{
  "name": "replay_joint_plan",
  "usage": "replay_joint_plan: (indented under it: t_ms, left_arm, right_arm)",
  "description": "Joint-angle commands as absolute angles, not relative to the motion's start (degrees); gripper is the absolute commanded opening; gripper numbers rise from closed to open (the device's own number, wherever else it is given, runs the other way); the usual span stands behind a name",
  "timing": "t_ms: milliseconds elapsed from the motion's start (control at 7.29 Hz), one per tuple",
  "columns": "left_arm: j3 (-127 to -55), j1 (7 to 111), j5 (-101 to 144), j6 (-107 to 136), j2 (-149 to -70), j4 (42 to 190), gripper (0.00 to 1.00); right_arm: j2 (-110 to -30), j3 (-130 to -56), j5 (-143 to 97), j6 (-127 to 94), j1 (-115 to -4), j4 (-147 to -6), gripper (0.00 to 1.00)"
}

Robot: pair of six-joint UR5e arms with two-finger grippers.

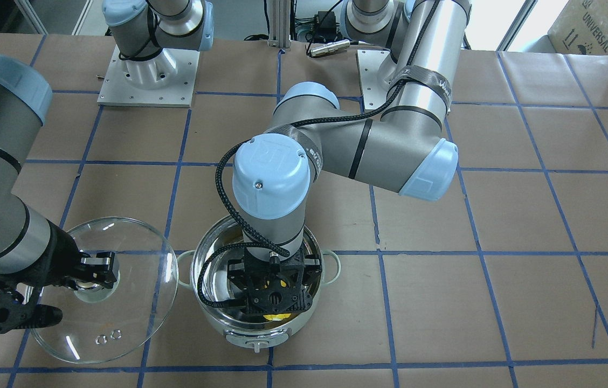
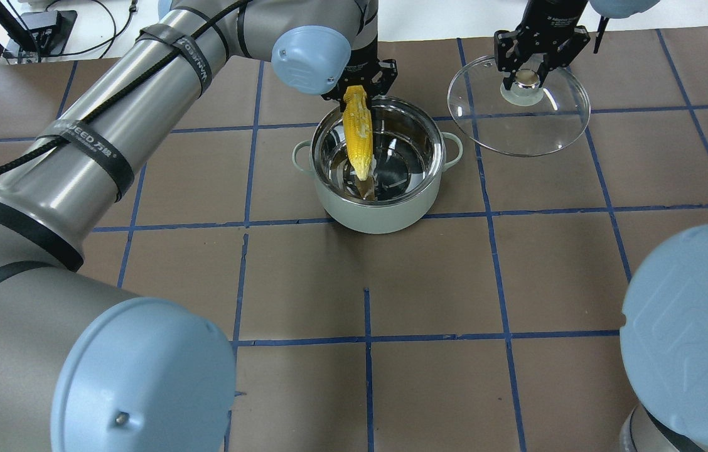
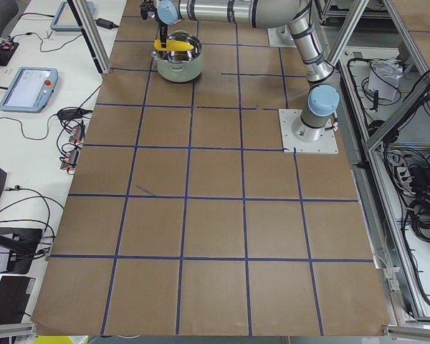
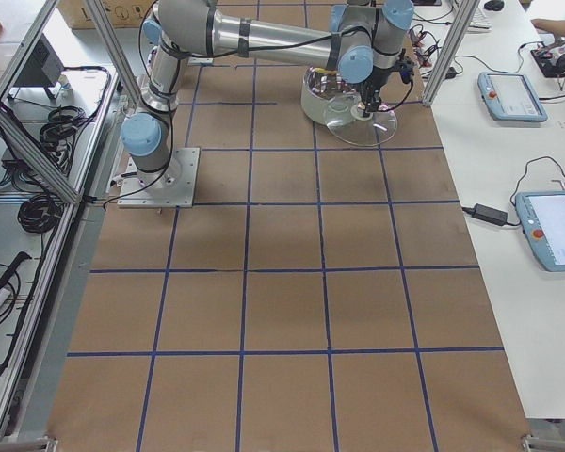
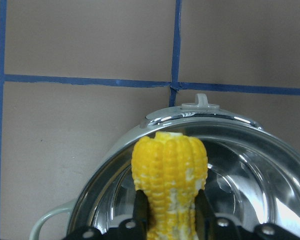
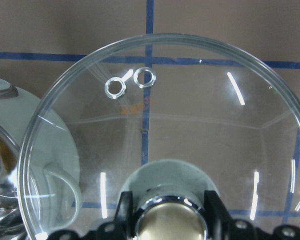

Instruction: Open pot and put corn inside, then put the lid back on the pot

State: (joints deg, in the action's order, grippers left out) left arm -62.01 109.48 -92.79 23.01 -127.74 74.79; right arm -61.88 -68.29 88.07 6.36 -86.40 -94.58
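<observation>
The pot (image 2: 385, 216) stands open on the table, its steel inside showing. My left gripper (image 2: 359, 94) is over the pot's far rim and is shut on the corn (image 2: 357, 135), which is held level over the pot. The left wrist view shows the corn (image 5: 170, 165) between the fingers above the pot (image 5: 200, 117). The lid (image 2: 517, 129) is off the pot, to its right. My right gripper (image 2: 526, 80) is shut on the lid's knob (image 6: 165, 185). From the front, the lid (image 1: 121, 302) is left of the pot (image 1: 261, 328). The lid does not touch the table.
The table is brown board with a blue tape grid (image 2: 366, 339). The two arm bases (image 1: 147, 70) stand at the robot's side. The lid's rim lies close to the pot's loop handle (image 2: 454, 150).
</observation>
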Motion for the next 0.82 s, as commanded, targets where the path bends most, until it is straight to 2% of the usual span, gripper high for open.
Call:
replay_joint_plan:
  t_ms: [0,412,686]
  left_arm:
    - [-62.40,109.60,-92.20,23.64,-127.62,75.23,1.00]
    - [-63.11,106.54,-90.88,16.50,-125.78,79.07,1.00]
    - [-63.11,100.40,-90.79,8.56,-121.58,85.92,1.00]
  right_arm:
    - [-61.96,-68.29,88.07,6.33,-86.40,-94.57,0.27]
    - [-63.27,-67.85,86.59,3.19,-87.18,-94.22,0.27]
    - [-64.42,-67.41,85.78,0.71,-91.64,-94.13,0.27]
